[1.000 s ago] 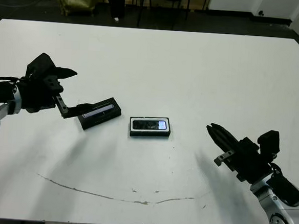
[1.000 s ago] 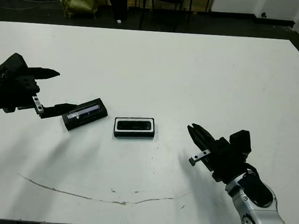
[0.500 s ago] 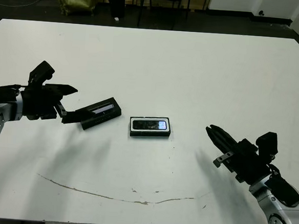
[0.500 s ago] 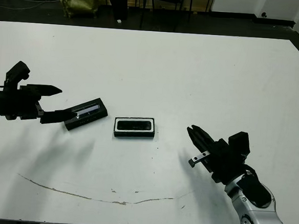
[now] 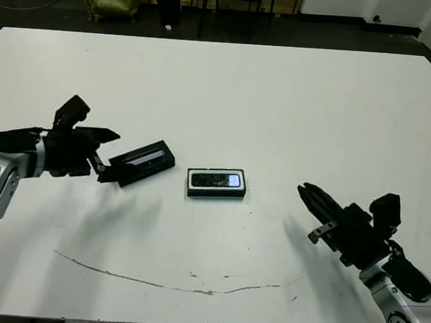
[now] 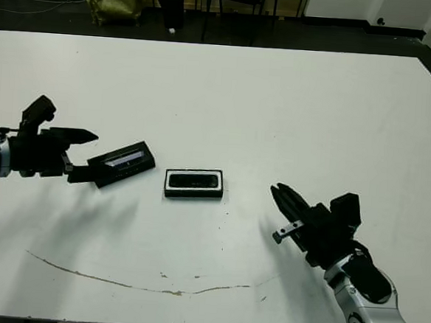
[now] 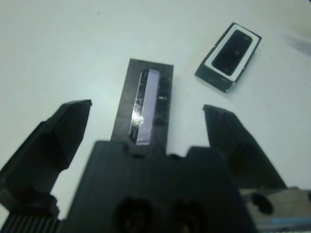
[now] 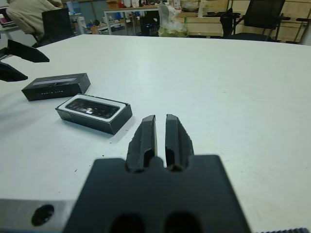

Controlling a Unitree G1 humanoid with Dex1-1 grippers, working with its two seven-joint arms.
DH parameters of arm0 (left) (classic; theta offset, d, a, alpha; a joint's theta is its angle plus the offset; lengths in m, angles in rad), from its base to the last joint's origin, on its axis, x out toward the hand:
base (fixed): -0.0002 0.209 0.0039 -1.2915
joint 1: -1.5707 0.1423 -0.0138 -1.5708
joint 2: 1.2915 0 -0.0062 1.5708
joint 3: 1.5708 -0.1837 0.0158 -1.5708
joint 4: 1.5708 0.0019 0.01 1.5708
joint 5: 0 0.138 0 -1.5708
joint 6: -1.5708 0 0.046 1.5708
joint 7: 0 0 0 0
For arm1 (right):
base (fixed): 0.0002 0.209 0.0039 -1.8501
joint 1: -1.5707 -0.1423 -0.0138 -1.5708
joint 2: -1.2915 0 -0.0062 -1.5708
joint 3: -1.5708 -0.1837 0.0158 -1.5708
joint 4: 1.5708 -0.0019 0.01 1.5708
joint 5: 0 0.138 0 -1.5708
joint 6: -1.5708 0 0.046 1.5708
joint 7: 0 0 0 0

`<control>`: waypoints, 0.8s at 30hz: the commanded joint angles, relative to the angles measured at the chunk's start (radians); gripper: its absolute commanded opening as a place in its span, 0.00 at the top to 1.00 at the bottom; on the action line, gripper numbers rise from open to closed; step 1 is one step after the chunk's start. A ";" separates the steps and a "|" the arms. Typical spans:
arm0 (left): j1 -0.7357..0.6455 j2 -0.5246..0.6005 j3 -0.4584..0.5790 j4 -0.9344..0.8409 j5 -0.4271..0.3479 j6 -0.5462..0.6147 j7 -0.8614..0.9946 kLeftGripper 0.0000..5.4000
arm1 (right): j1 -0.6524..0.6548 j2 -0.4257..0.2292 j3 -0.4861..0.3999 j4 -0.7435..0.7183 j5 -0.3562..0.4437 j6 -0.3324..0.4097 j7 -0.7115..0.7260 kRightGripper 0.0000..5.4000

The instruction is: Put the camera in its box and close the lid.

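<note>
While the camera (image 5: 216, 180) lies seated in the box (image 5: 215, 193) near the middle of the white counter (image 5: 278, 107), the lid (image 5: 143, 162) rests apart from it, toward the robot's left. The camera is a slim flat black bar with a pale bluish patch at the end facing the robot's right. The box is a shallow rectangular tray, black-walled, with a white lining showing as a thin border around the camera. The lid is a matte black rectangle bearing a long glossy silver-grey strip. The left tool (image 5: 107, 154) has its fingers spread wide at the lid's near end. The right tool (image 5: 307, 193) has its fingers pressed together, empty, well apart from the box.
</note>
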 commanded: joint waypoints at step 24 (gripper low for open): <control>-0.014 -0.038 -0.057 0.135 0.085 -0.118 -0.048 0.00 | 0.030 -0.043 -0.023 -0.040 0.030 0.071 -0.017 1.00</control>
